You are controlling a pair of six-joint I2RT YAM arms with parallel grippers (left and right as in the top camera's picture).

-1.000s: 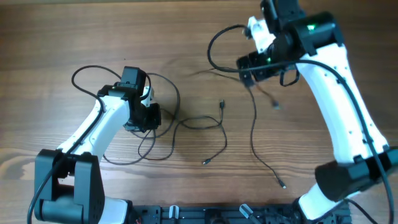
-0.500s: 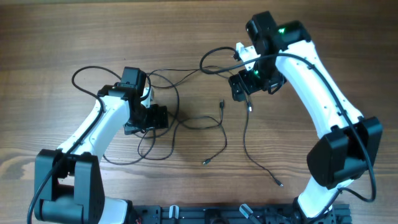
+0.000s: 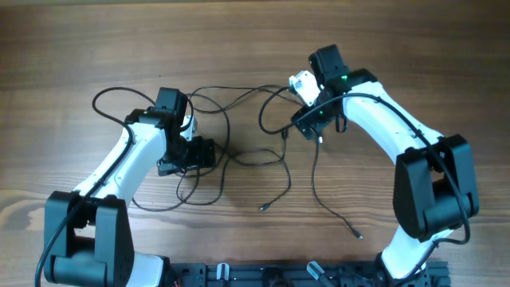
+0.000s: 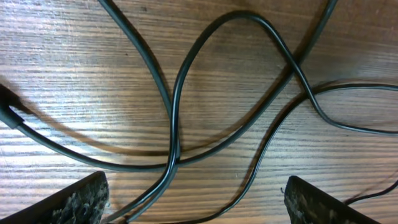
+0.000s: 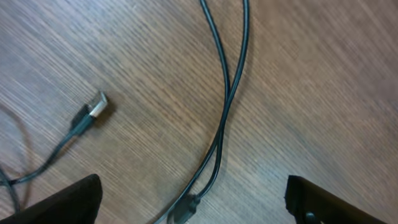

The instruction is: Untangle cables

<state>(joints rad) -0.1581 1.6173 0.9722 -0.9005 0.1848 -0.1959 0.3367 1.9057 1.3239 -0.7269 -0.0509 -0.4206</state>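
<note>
Several thin black cables (image 3: 239, 155) lie crossed and looped on the wooden table between the arms. My left gripper (image 3: 204, 151) sits low over the left part of the tangle. In the left wrist view the left gripper (image 4: 196, 208) is open, and crossing strands (image 4: 177, 106) lie on the wood between its fingers (image 4: 81, 202), untouched. My right gripper (image 3: 309, 127) hovers over the right side. In the right wrist view the right gripper (image 5: 193, 205) is open, above two strands (image 5: 225, 106) and a black plug body (image 5: 186, 210). A silvery plug (image 5: 94, 107) lies to the left.
One cable loop (image 3: 111, 100) reaches out to the far left. A long strand runs toward the front and ends in a plug (image 3: 358, 236). Another plug end (image 3: 264, 208) lies at front centre. The arm bases stand at the table's front edge (image 3: 263, 275).
My left gripper has opened from nearly shut, staying where it was. The right arm came down almost straight from high above the tangle, and the strands near it shifted left.
</note>
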